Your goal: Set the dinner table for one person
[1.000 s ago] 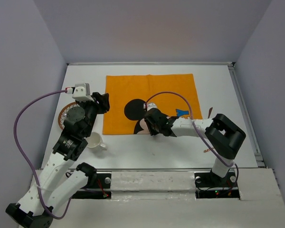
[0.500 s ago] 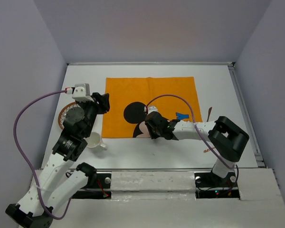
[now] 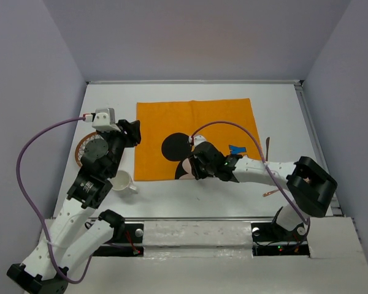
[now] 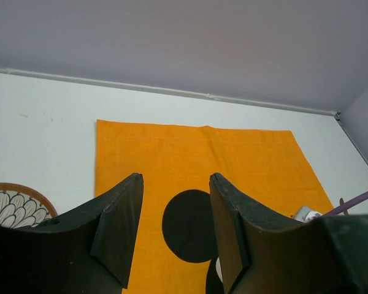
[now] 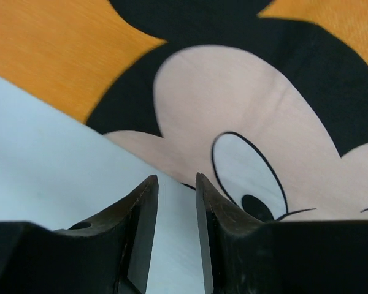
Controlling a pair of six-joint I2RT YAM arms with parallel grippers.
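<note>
Top external: we see the dinner table under both arms, bearing an orange Mickey Mouse placemat.
Left: the left gripper hangs above the placemat's left edge, jaws wide, empty.
Right: the right gripper sits at the placemat's near edge, jaws narrowly apart, nothing between.

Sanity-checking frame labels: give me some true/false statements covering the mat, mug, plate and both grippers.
1. The left gripper is empty, jaws apart. True.
2. The white mug stands on the orange Mickey Mouse placemat. False: it stands on the bare dinner table, off the mat's near left corner.
3. The right gripper is at the placemat's near edge. True.
4. The patterned plate lies on the placemat. False: it is left of it, partly hidden by the left arm.
</note>
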